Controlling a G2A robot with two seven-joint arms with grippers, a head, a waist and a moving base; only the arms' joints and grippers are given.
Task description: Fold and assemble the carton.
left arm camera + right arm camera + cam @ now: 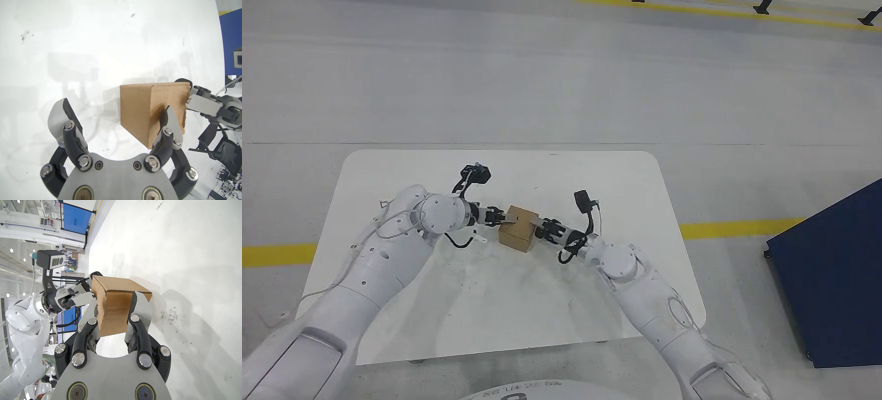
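White and a little scuffed, the table (572, 300) has the carton (517, 228) near its middle, between the two arms; we cannot tell if its bottom rests on the surface or is a little above it. We see the right gripper (115, 296) closed around one end of the carton, with one finger on each side of the board. The left gripper (116, 106) is spread wide and holds nothing; only one of its fingers (171, 118) presses on the near face of the carton, and the other one stands well apart over the bare table. From here we judge several risks. The push of the left gripper comes from one side only, so the carton can turn or slide inside the right grip if this push is stronger than the hold. The board already looks wrinkled where the right gripper pinches it, and more force can crush this edge so that the flaps no longer fit. The flaps layered at the far end can also spring open again if the pressure goes away before they are tucked. We count one carton, two grippers and one table.
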